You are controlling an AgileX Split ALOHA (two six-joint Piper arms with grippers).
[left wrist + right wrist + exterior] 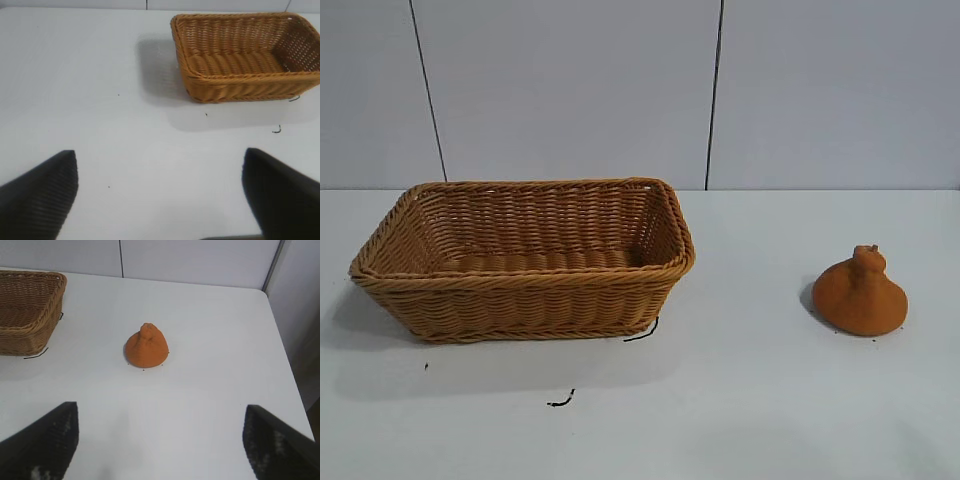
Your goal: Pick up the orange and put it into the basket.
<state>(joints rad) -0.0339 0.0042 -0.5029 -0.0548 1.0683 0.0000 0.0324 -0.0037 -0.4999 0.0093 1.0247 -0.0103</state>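
The white bench (770, 400) spreads under everything I can see, with a pale panelled wall (570, 90) rising behind it. On the left part of it in the outside view stands the basket (525, 258), a big woven wicker box with flared sides and a braided rim, upright and with nothing inside that I can make out. Well apart from it, toward the right, the orange (860, 293) sits on the bare bench, a dull rounded lump with a small knob on top, touching nothing else. A few small dark scraps (560, 401) lie on the bench just in front of the basket. My left gripper (160, 195) hangs above open bench, short of the basket, its fingers (42, 192) spread wide and holding nothing. My right gripper (160, 440) hangs short of the orange, fingers (45, 440) likewise spread wide and empty.
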